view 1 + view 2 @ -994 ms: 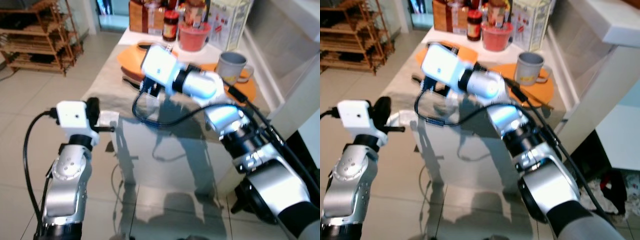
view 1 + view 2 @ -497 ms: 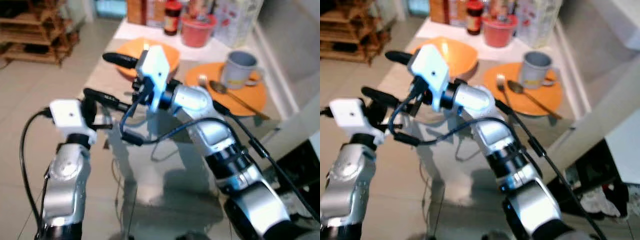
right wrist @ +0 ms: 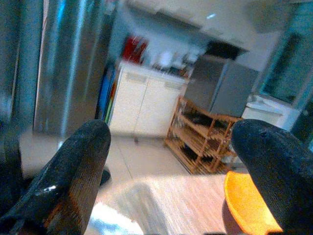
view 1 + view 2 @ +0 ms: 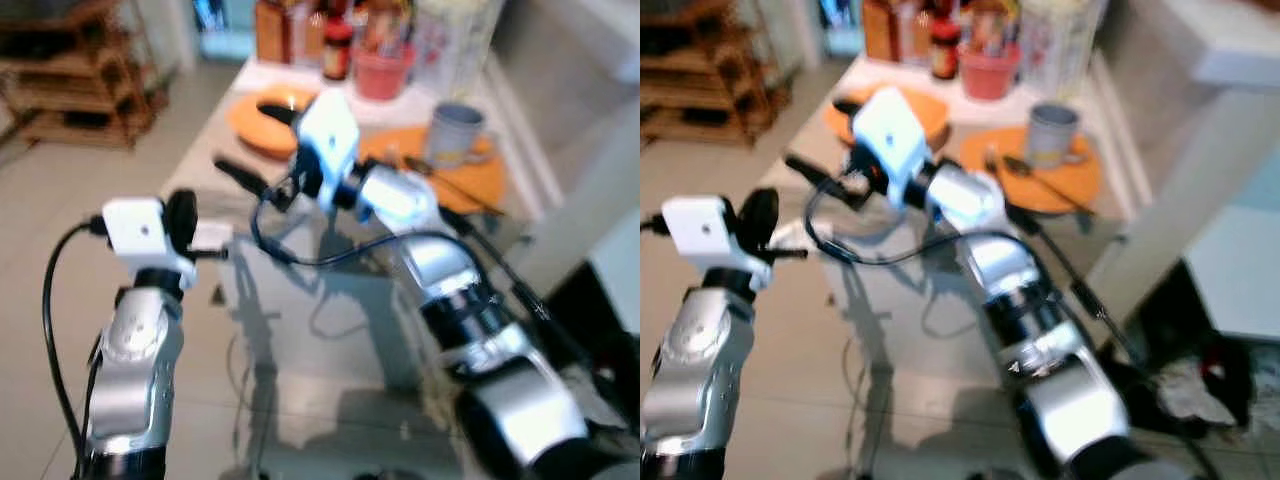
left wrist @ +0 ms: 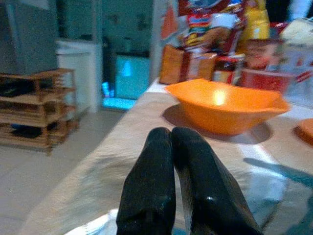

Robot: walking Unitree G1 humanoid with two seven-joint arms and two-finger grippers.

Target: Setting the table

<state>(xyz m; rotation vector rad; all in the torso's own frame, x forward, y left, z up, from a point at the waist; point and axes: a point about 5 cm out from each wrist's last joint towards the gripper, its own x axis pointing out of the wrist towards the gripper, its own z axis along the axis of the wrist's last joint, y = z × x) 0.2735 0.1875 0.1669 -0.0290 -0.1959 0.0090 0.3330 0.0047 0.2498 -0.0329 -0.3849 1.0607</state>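
Note:
An orange bowl (image 4: pixel 255 128) sits at the table's far left, also seen in the left wrist view (image 5: pixel 222 105). To its right an orange plate (image 4: pixel 478 178) holds a grey mug (image 4: pixel 455 130), a spoon and a fork. My right gripper (image 4: pixel 258 142) hovers beside the bowl, open and empty, with one finger (image 4: pixel 238 177) over the table and the other above the bowl. Its fingers (image 3: pixel 83 161) are spread wide in the right wrist view. My left gripper (image 5: pixel 171 142) is shut and empty, held at the table's near left edge (image 4: pixel 215 250).
A red tub (image 4: pixel 383 72), a jar and boxes crowd the table's back. A glass-topped table (image 4: pixel 330 330) reaches toward me. A wooden shelf rack (image 4: pixel 70 100) stands on the tiled floor at the left. A white counter (image 4: pixel 1230 60) is at the right.
My right gripper has moved and turned a little and now points left beside the bowl, fingers spread. The head view has shifted. The left arm has moved too.

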